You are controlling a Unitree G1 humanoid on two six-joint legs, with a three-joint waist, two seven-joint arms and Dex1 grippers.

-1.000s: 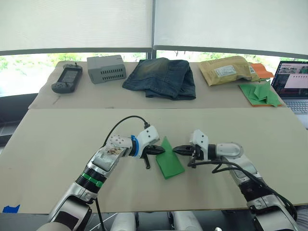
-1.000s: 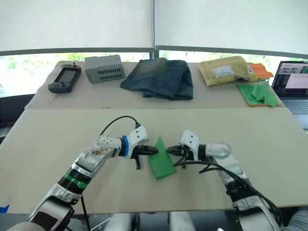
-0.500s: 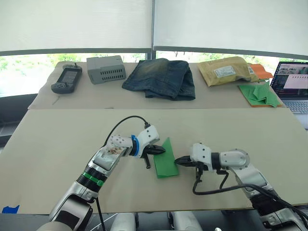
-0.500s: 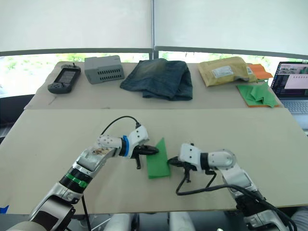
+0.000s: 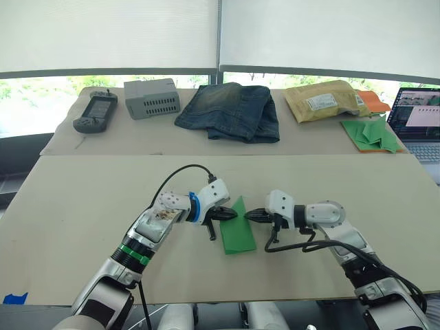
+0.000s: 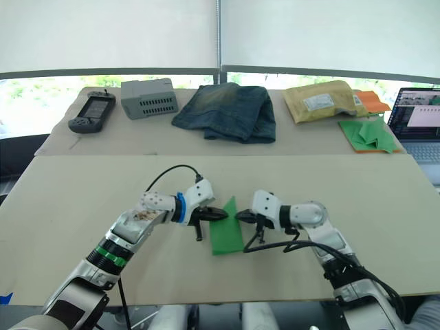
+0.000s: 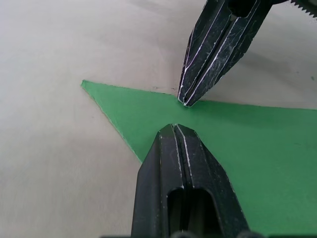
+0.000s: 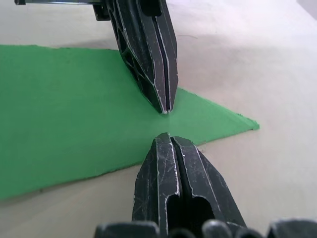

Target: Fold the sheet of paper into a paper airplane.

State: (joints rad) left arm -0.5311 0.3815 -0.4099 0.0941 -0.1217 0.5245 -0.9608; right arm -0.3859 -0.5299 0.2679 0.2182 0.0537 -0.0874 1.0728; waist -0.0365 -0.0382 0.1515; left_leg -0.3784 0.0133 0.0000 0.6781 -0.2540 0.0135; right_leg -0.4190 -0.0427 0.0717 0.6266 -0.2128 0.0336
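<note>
The sheet of paper [image 5: 238, 234] is a bright green pointed shape lying flat on the near table, its tip pointing away from me. My left gripper [image 5: 232, 214] is shut, and its tip presses on the paper's far part from the left. My right gripper [image 5: 249, 215] is also shut, with its tip at the paper's right edge, facing the left tip a short way apart. In the left wrist view my own shut left gripper [image 7: 174, 127] rests on the green paper [image 7: 247, 144]. In the right wrist view my shut right gripper [image 8: 163, 135] has its tip over the paper [image 8: 74, 114], just inside its edge.
On the far table lie a handheld controller [image 5: 96, 112], a grey box [image 5: 152, 98], folded jeans [image 5: 230, 110], a padded envelope [image 5: 326, 100], orange paper [image 5: 373, 101] and a heap of green paper pieces [image 5: 371, 133]. A laptop [image 5: 416, 124] stands at the far right.
The right gripper slid toward me along the paper's right edge, then came back up opposite the left tip. The paper's near end swung slightly left. The left gripper stayed put.
</note>
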